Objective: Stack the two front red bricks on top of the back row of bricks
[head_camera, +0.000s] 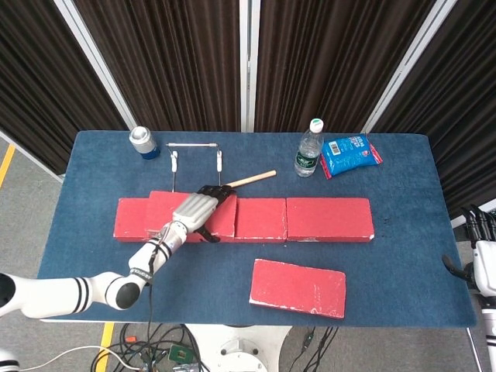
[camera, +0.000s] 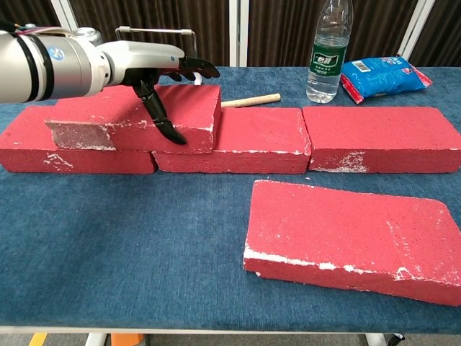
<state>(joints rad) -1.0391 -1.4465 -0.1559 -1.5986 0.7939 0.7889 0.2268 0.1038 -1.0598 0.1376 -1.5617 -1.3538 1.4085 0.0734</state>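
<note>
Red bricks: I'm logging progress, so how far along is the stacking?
About half done. One stacked brick already lies on the back row. The left hand rests over it with fingers spread. The front brick is left, lying flat on the table.

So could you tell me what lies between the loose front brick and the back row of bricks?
Only bare blue tablecloth separates the front brick from the back row; the chest view shows it best.
</note>
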